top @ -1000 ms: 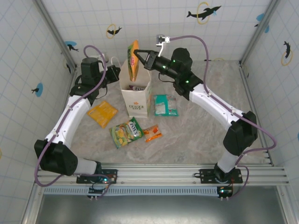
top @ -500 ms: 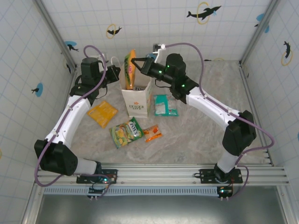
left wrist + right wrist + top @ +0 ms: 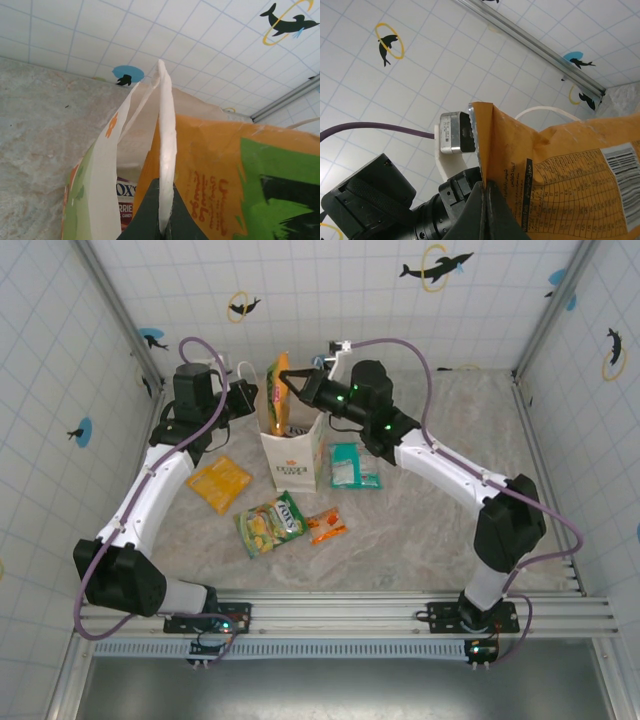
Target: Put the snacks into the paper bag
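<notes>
The orange snack packet (image 3: 277, 390) is held upright in the mouth of the white paper bag (image 3: 292, 455), far-centre on the tabletop (image 3: 420, 530). Its top edge is pinched by the right hand (image 3: 483, 192). The bag's left rim is clamped by the left hand (image 3: 164, 202). The packet should be released only once it is centred and clear of the rim.

Bag mouth, upper centre: plugged by upright orange packet (image 3: 277, 390); right gripper (image 3: 293, 385) pinching it from the right; left gripper (image 3: 254, 400) clamped on paper bag (image 3: 292, 455) rim at left.
Lower left of bag: yellow packet (image 3: 219, 483); in front of bag: green packet (image 3: 270, 523), small orange packet (image 3: 326, 526); teal packet (image 3: 354, 465) just right of bag.
Table (image 3: 480, 405), upper right: bare, passable.
</notes>
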